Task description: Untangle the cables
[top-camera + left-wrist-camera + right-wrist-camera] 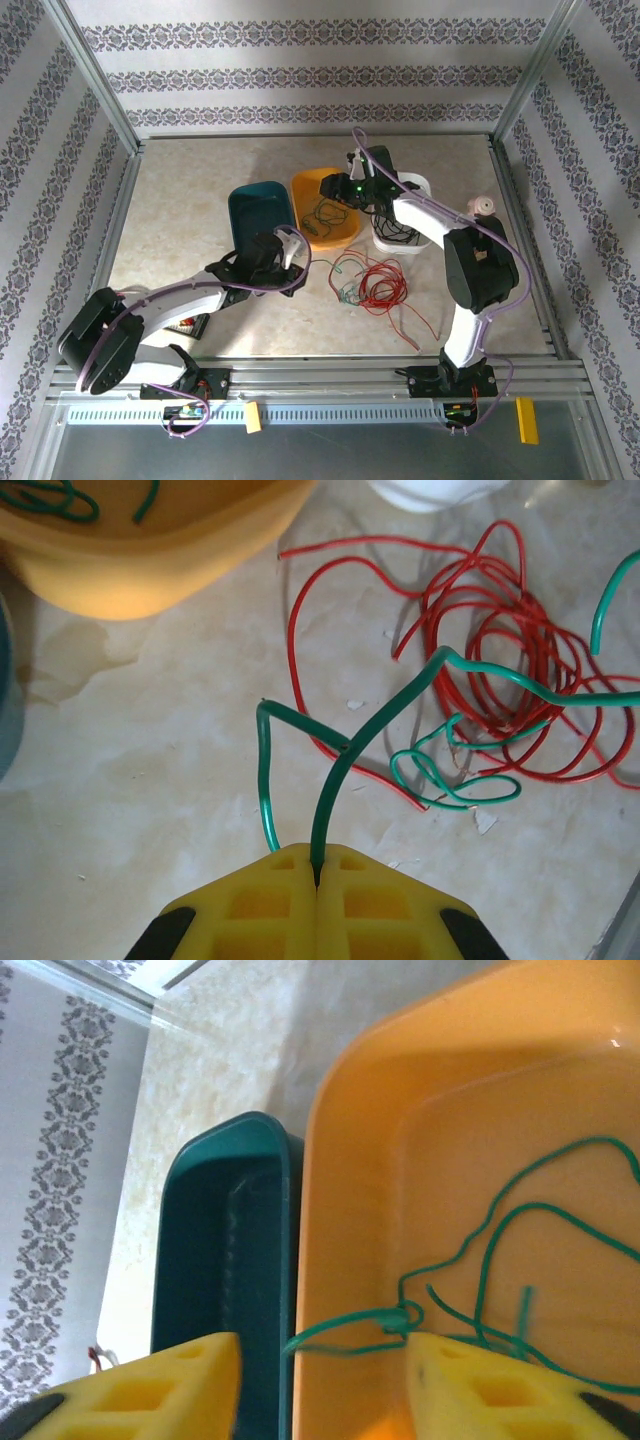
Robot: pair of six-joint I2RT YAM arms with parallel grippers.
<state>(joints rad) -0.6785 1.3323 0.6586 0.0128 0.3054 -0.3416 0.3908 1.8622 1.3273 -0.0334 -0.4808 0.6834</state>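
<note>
Left gripper point(316, 868): yellow fingers pressed together, pinching a green cable point(385, 710) right at the tips. We see the cable rise from the pinch, bend to the right and run on toward the red cables point(500, 650). Another stretch of it comes up just left of the fingertips and arches over to cross a red strand. A few small green loops lie against the lower left edge of the red heap.

The red cables lie in a loose tangle of many loops on the marbled table point(150, 780). In the top view the tangle sits near the middle of the table, between the two arms, with one strand trailing toward the near right.

Right gripper point(320, 1348): fingers spread wide, over the side of the orange tub point(345, 1140) that faces the teal tub point(220, 1230). A second green cable point(500, 1250) lies looped inside the orange tub. One strand of it, with a small knot, crosses the gap between the fingers and passes over the rim. We cannot tell whether it touches either finger.

The teal tub stands just beside the orange tub. On the orange tub's other side, partly under the right arm, a white tub point(410, 247) holds the black cables point(395, 232).
</note>
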